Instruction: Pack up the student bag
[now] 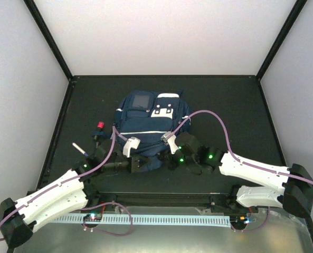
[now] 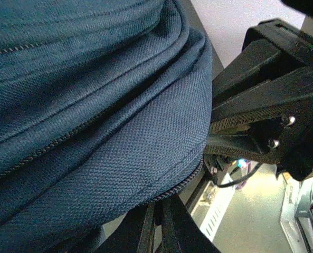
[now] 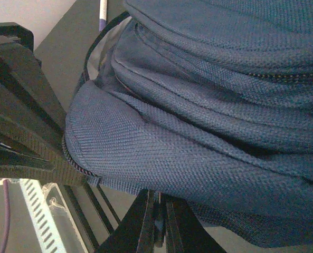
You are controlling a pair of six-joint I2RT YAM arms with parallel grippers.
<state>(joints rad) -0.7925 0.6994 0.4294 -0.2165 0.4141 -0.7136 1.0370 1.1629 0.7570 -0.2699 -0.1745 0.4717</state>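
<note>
On the black table (image 1: 240, 105), around its middle, we find the student bag (image 1: 148, 118) lying flat. Our left gripper (image 2: 157, 211) and right gripper (image 3: 156, 208) are each clamped tightly closed on the bag's near fabric edge.

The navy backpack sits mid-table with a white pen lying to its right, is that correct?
Not quite: the white pen lies to the left of the backpack, not its right, as the top external view shows.
</note>
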